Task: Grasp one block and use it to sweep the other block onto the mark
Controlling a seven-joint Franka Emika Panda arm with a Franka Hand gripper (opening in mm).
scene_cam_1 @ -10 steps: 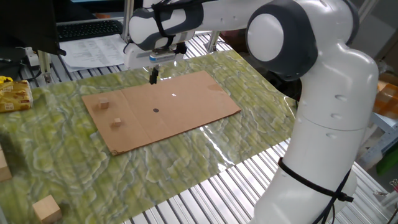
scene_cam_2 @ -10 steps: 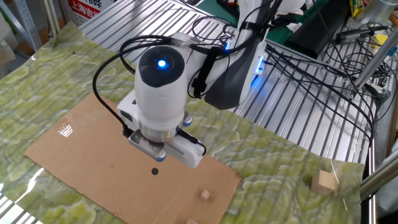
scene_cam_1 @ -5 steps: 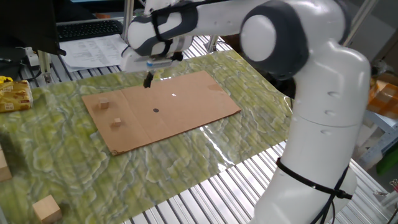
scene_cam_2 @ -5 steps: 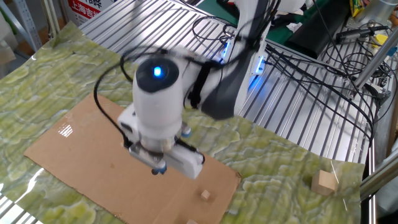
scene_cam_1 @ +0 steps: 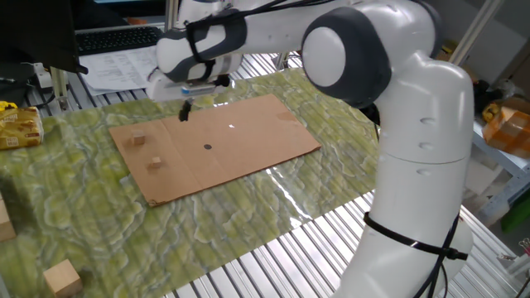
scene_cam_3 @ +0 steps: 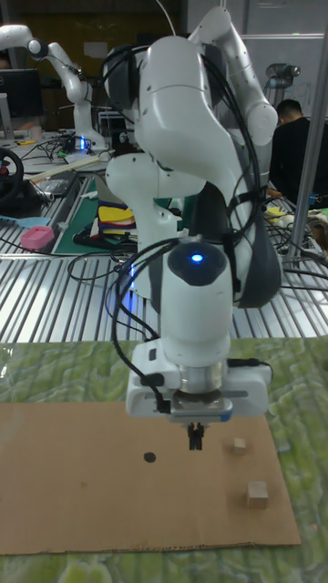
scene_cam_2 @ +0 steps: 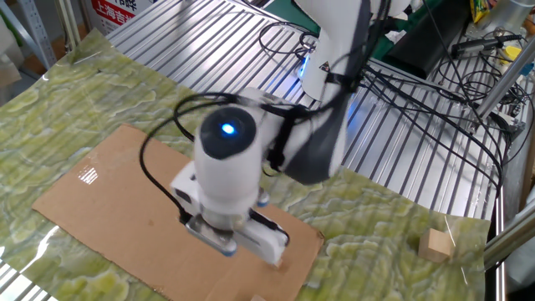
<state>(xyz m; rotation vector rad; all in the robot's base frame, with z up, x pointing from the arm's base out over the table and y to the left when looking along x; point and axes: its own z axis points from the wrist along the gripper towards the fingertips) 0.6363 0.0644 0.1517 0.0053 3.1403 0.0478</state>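
Observation:
Two small tan blocks lie on the brown cardboard sheet point(scene_cam_1: 248, 141): the far block point(scene_cam_1: 137, 139) point(scene_cam_3: 240, 446) and the near block point(scene_cam_1: 155, 163) point(scene_cam_3: 258, 495). The mark point(scene_cam_1: 207, 147) point(scene_cam_3: 149, 456) is a tiny black dot near the sheet's middle. My gripper point(scene_cam_1: 185, 111) point(scene_cam_3: 195, 440) hangs well above the cardboard, between the mark and the blocks. Its fingers are pressed together with nothing between them. In the other fixed view the hand point(scene_cam_2: 227, 196) hides the fingertips, the mark and the blocks.
The cardboard rests on a green patterned mat point(scene_cam_1: 99, 215) over a slatted metal table. A bigger wooden block point(scene_cam_1: 62, 277) point(scene_cam_2: 435, 244) sits off the cardboard. A yellow packet point(scene_cam_1: 18, 126) lies at the left edge. Cables point(scene_cam_2: 418, 92) run behind the arm.
My gripper has moved from beside the mark toward the side of the cardboard where the two blocks lie. The blocks and the mark have stayed put.

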